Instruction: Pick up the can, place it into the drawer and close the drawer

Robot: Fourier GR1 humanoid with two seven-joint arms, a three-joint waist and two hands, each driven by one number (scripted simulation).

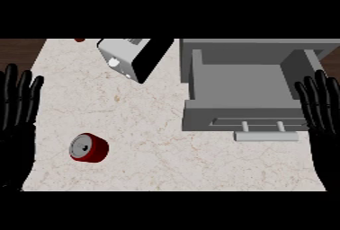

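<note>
Both hands released, we send the left hand (19, 108) to the red can (88, 148) at 7 o'clock, drawer (242, 85) open at 2.

Single head view, steeply down onto the counter (199, 166)

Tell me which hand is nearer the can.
The left hand, at the view's left edge; the red can stands close beside it, far from the right hand.

A pale, veined marble counter (172, 157) fills the view, with dark wood (20, 49) showing past its far left corner; a white and black toaster (133, 56) lies tilted near the back edge
</note>
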